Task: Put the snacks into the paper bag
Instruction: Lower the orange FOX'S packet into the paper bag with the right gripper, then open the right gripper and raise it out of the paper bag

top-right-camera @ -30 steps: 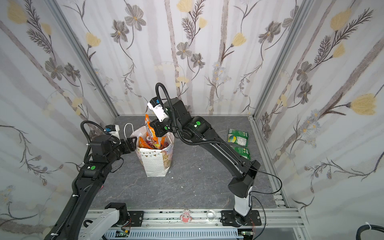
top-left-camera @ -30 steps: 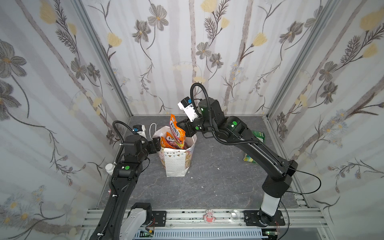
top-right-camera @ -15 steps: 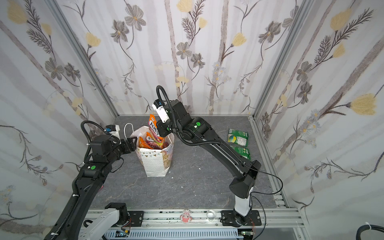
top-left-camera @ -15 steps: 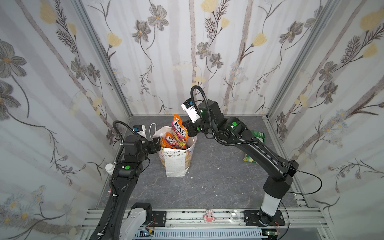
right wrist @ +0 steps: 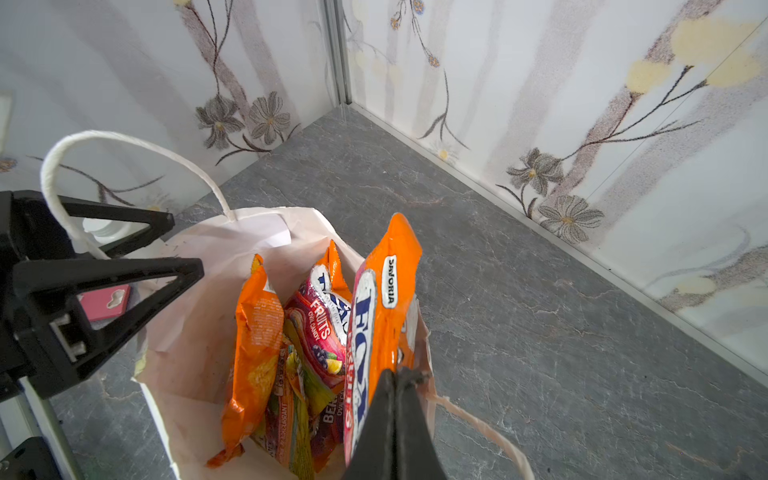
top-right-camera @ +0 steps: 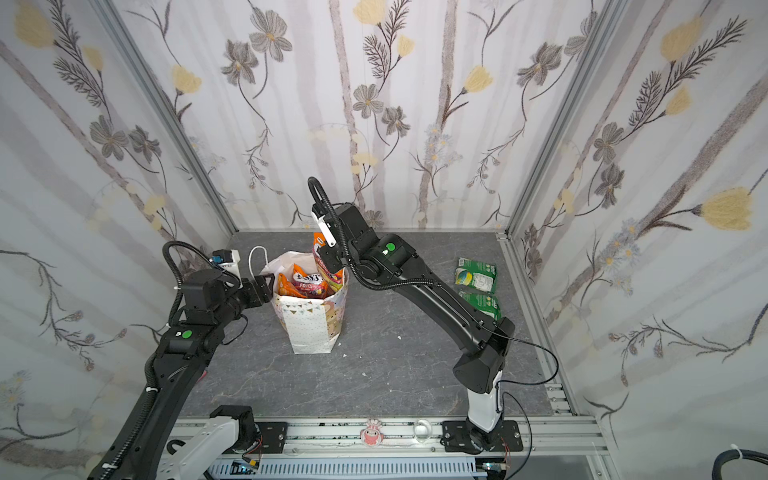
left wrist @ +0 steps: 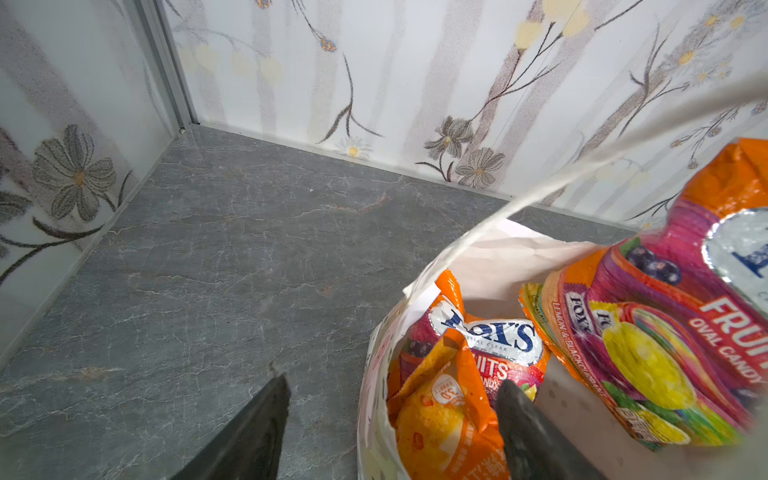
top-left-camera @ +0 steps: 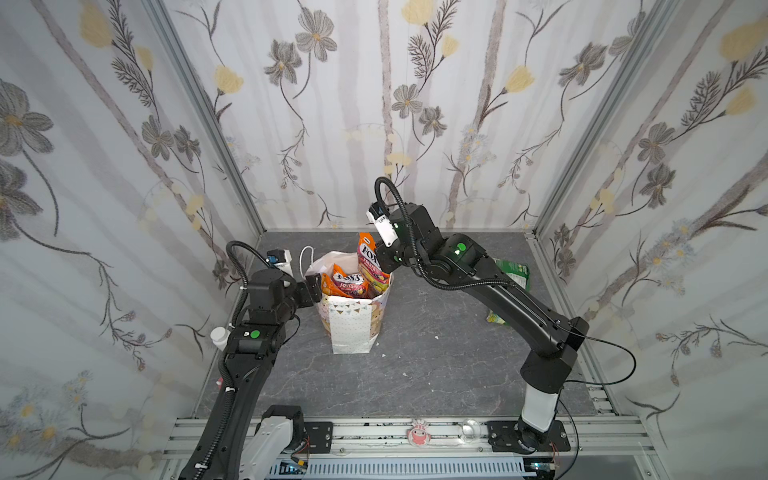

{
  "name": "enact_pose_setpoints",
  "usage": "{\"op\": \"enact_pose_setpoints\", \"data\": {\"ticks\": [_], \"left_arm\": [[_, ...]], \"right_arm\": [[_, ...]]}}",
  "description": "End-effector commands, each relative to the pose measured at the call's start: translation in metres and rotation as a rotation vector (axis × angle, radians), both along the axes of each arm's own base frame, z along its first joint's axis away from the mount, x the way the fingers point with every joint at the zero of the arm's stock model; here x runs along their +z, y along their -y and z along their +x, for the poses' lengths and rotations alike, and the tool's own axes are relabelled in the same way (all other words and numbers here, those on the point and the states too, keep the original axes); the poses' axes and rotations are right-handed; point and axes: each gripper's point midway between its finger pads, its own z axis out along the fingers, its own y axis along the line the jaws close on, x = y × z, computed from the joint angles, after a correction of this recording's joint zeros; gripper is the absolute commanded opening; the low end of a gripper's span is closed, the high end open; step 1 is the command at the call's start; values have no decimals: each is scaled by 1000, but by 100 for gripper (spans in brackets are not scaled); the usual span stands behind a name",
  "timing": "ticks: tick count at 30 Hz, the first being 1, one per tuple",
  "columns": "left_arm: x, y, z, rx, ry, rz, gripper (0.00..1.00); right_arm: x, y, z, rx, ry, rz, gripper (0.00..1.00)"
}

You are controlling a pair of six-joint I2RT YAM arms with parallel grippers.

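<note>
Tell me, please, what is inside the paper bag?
Inside the paper bag stand an orange packet, a FOX'S Fruits packet and a taller FOX'S packet, pinched by the right tool. What lies beneath them is covered.

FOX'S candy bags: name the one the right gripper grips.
The upright FOX'S bag poking above the paper bag, pinched by the right gripper; the other FOX'S bag sits lower inside.

Right hand (right wrist: 395, 374) pinched shut, left hand (left wrist: 392, 382) spread.

paper bag (top-left-camera: 351, 324): upright, open | FOX'S packet (top-left-camera: 368, 262): upright, half inside | green packets (top-right-camera: 476, 274): lying flat, close together
</note>
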Motion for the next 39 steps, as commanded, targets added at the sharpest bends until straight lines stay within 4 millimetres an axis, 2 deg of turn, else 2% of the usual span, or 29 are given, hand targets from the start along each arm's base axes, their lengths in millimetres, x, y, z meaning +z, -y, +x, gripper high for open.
{"op": "enact_pose_setpoints", "data": {"ticks": [1,7,14,22,24,25,29,32,36,37,39], "left_arm": [[6,-1,3,4,25,0,78],[5,0,4,3,22,-1,78],[4,-1,4,5,20,1,78],[5,0,4,3,22,0,78],[5,0,4,1,22,-1,78],[5,0,4,2,21,-1,78],[5,0,4,2,20,-1,78],[6,-1,4,5,22,-1,78],[5,-1,3,4,22,1,78],[5,-1,3,4,22,0,78],[6,-1,3,6,25,1,78]], "right_arm": [[-2,1,4,-15,30,-38,0],[-7,-2,12,-66,74,-69,0],[-43,-18,15,-68,44,-144,0],[-54,-32,-2,6,-17,-131,0],[-58,-42,-10,62,-59,-115,0],[-59,-52,-20,131,-94,-90,6],[-49,-89,-69,391,-196,27,22],[-37,-99,-85,464,-216,71,25],[-15,-86,-71,367,-144,75,30],[-9,-79,-64,317,-114,67,34],[1,-60,-49,204,-50,31,35]]}}
